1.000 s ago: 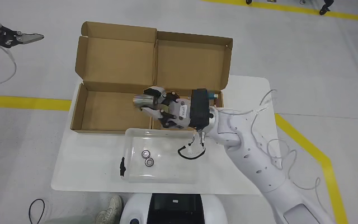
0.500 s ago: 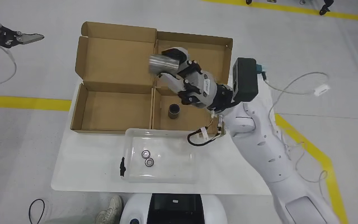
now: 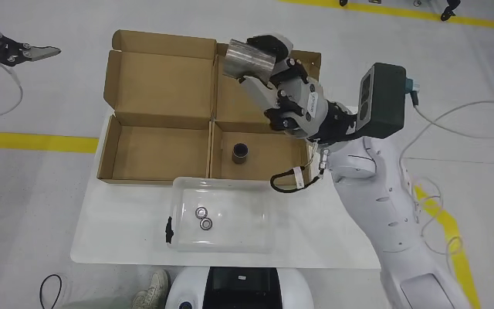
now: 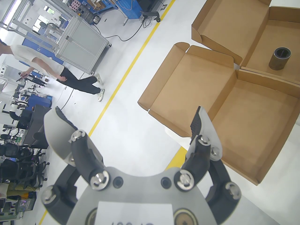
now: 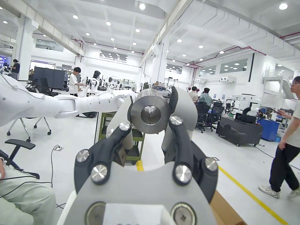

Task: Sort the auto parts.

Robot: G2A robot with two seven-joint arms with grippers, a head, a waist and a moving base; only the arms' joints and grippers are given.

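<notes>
My right gripper (image 3: 258,58) is shut on a shiny steel cylinder (image 3: 244,55), held high over the raised lid of the right cardboard box (image 3: 270,166). In the right wrist view the cylinder (image 5: 150,115) sits end-on between the fingers (image 5: 182,108) of the gripper (image 5: 150,108). A dark bushing (image 3: 241,152) stands upright in the right box, seen too in the left wrist view (image 4: 280,59). Two bearings (image 3: 204,217) lie in the clear tray (image 3: 185,241). My left gripper (image 4: 127,115) is open, off the table beside the left box (image 4: 234,118).
The left box (image 3: 154,153) holds nothing. A small black part (image 3: 168,229) lies at the tray's left wall. Both lids stand open at the back. A black cable loop (image 3: 285,181) hangs from the right arm over the box's front corner.
The right arm has risen from well over the divide between the boxes to high above the right box's lid, carrying the steel cylinder. Nothing else moved.
</notes>
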